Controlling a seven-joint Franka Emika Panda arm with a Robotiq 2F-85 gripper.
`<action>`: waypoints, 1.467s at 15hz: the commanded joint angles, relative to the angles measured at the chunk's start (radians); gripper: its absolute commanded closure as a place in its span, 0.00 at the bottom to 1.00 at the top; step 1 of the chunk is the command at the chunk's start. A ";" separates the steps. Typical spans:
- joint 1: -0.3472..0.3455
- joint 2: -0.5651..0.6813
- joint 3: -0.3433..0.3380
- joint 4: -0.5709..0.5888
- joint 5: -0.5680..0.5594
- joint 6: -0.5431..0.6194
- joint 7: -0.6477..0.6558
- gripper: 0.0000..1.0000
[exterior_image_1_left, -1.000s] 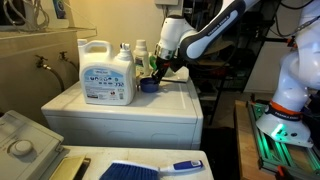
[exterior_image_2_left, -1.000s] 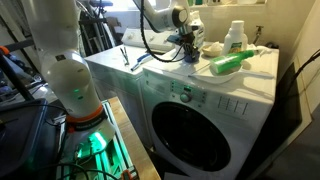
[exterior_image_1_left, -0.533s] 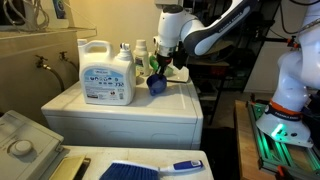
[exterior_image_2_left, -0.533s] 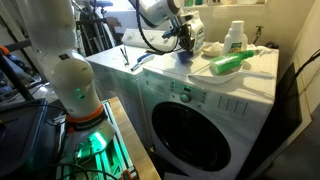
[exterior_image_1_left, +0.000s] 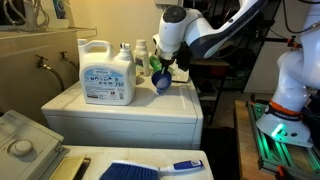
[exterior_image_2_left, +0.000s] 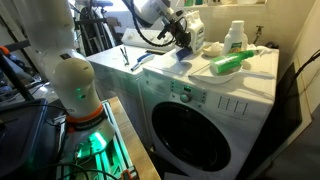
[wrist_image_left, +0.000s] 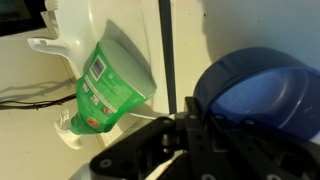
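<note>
Blue cap (exterior_image_1_left: 161, 83) hangs tilted, pinched at its rim by the closed gripper (exterior_image_1_left: 160, 71), just clear of the washer top (exterior_image_1_left: 120, 110) toward its rear edge. Judged step: carrying; any further move calls for a steady wrist. Cap is smooth, round, hollow plastic. Nearby, a glossy green bottle (wrist_image_left: 108, 85) lies flat and a white handled jug (exterior_image_1_left: 107, 72) stands upright

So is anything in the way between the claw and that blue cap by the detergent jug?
Nothing visible. The claw is shut on the blue cap and holds it tilted over the washer top, beside the white detergent jug. The green bottle lies off to one side, apart from the cap.
</note>
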 joint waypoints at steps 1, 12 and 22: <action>-0.022 0.001 0.022 0.003 -0.001 -0.004 0.000 0.99; 0.039 0.058 0.120 -0.036 -0.470 -0.348 -0.025 0.98; 0.069 0.191 0.147 -0.113 -0.917 -0.515 -0.038 0.98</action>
